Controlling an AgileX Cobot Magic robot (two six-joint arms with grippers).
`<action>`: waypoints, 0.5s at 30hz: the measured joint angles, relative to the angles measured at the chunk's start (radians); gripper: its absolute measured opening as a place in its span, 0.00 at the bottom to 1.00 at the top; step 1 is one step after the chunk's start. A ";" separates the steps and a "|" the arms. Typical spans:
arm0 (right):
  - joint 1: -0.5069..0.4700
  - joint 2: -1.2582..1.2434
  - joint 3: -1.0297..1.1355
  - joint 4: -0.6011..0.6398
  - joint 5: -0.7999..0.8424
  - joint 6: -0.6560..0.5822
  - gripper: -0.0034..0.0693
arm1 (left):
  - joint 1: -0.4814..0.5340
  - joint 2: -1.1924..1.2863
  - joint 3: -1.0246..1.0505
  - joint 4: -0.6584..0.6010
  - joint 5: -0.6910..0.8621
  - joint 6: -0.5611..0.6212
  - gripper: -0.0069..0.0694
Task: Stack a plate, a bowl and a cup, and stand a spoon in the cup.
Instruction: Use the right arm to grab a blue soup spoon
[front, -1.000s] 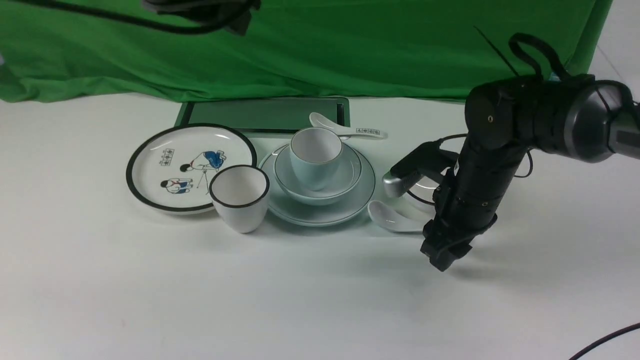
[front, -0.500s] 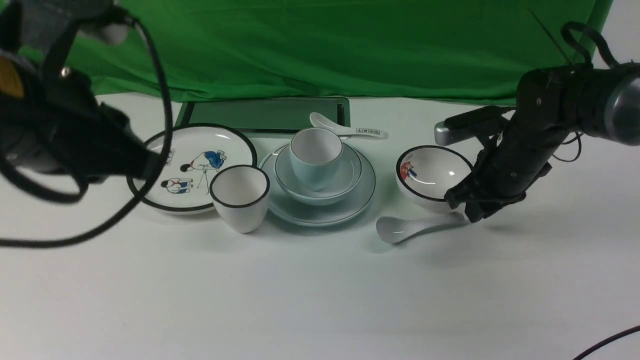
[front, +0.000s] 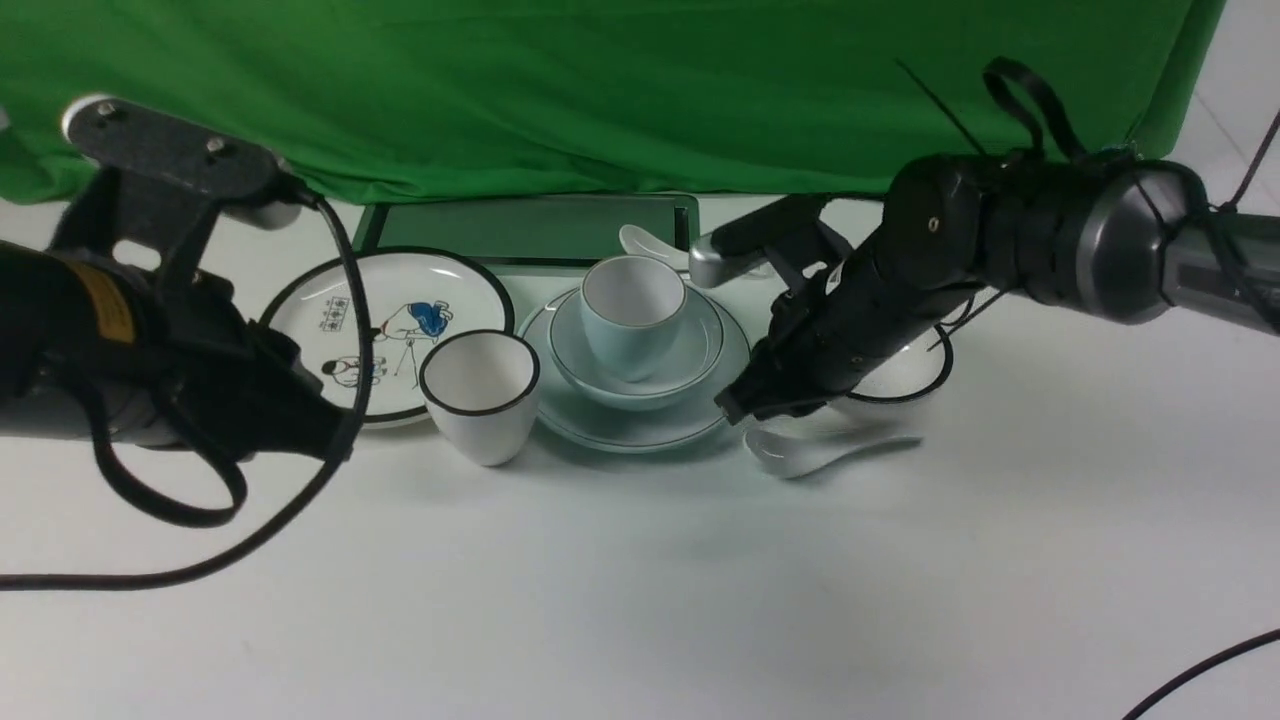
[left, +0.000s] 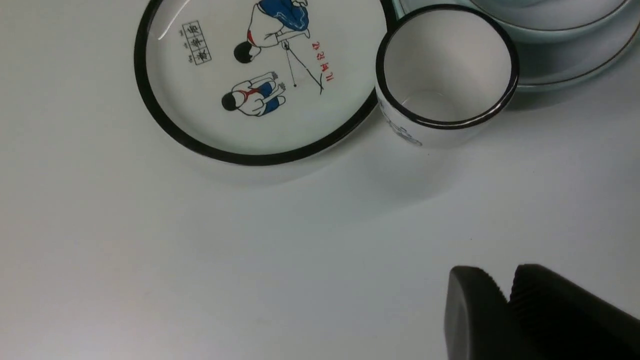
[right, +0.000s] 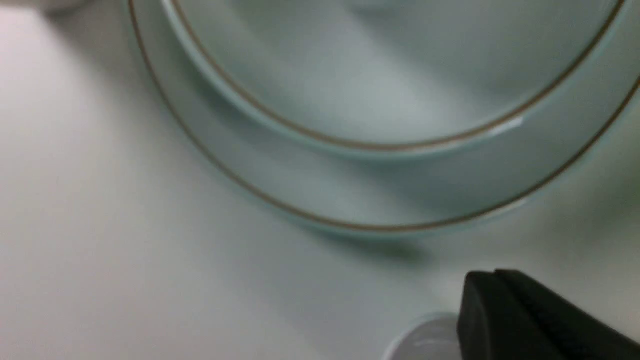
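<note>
Soft, even overhead light leaves faint shadows on the table (front: 600, 600) in front of the plate (front: 640, 435). The right wrist view is blurred, and small glints mark the plate's rim.

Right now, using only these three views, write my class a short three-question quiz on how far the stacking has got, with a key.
1. True or false: the cup stands in the bowl, which sits on the plate.
2. Where is the plain spoon? A: standing in the cup. B: lying on the table beside the plate. C: lying in the bowl.
3. Which gripper is close to the spoon's bowl end, and are its jaws open or shut?

Key: 1 true. 2 B. 3 the right gripper, shut and holding nothing.
</note>
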 joint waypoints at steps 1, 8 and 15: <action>0.000 0.014 0.000 -0.001 -0.031 0.000 0.07 | 0.000 0.004 0.000 -0.002 -0.005 0.000 0.16; -0.003 0.063 0.000 -0.003 0.028 -0.004 0.07 | 0.000 0.007 0.000 -0.005 -0.010 0.000 0.16; -0.007 0.051 -0.006 -0.083 0.252 0.004 0.07 | 0.000 0.007 0.000 -0.005 -0.010 0.000 0.16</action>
